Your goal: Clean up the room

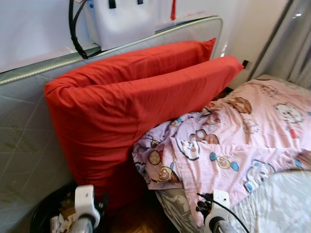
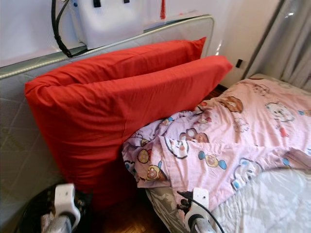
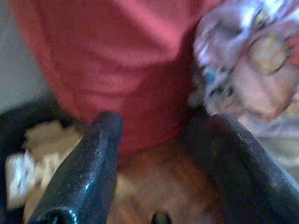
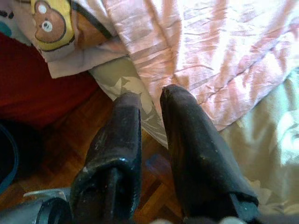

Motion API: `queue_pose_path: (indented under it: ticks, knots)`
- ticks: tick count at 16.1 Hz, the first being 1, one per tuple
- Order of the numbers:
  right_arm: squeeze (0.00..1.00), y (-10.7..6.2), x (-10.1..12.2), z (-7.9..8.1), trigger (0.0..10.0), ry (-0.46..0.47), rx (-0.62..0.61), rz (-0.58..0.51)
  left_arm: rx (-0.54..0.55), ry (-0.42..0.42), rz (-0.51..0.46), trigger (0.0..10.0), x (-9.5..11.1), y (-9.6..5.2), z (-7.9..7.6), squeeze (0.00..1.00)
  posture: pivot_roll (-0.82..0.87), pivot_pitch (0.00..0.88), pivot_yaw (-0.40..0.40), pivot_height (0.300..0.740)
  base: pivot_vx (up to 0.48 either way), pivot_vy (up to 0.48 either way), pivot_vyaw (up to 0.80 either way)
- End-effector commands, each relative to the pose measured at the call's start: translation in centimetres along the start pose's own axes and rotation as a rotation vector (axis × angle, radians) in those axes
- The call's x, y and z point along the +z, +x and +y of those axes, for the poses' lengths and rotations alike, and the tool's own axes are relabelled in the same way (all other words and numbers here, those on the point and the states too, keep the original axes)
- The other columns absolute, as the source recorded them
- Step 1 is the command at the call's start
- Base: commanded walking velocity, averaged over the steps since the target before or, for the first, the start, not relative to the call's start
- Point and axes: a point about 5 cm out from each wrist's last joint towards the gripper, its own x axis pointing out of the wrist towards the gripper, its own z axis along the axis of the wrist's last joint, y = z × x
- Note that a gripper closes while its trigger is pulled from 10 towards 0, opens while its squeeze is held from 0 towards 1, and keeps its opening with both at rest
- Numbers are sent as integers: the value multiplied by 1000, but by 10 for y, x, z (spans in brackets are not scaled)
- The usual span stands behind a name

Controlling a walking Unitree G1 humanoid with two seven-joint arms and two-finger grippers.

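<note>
From my remote seat: one big red folded cushion leans up ahead of my left gripper (image 3: 159, 140), fingers spread wide, empty. Pink cartoon blanket (image 1: 243, 141) spills off the bed just beyond my right gripper (image 4: 149, 100), fingers nearly together, holding nothing. Black bin (image 1: 46, 211) sits beside the left one.

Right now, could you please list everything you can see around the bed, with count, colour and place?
cushion: one, red, folded double, standing on edge against the grey mattress, beside the bed
mattress: one, grey quilted, upright along the wall
duvet: one, pink with cartoon bears, rumpled over the bed
bed sheet: one, pale grey, bare at the near corner
bin: one, black, on the floor, holding paper scraps
bag: one, white, above the mattress
curtain: grey, far right
floor: brown parquet
left hand: open, over the floor by the bin
right hand: nearly closed, empty, at the bed's edge
</note>
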Motion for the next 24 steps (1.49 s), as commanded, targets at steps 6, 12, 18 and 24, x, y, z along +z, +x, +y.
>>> queue_pose_path:
  ticks: [6,12,18,24]
  knots:
    - [0,8,64,11,10000,-47,36,-277,-57,-10,-291,10000,57,5,-16,0,107,89,-18,740,0,0,0]
    - [0,6,91,12,10000,-31,28,-421,-70,2,-377,10000,77,-9,-18,0,112,121,-21,740,0,0,0]
    - [0,6,96,20,10000,-41,67,-447,-71,-1,-377,10000,86,-10,-22,0,112,128,-18,740,0,0,215]
    - [0,6,93,22,10000,-30,77,-437,-80,-4,-375,10000,90,-13,-26,0,116,130,-14,740,0,0,800]
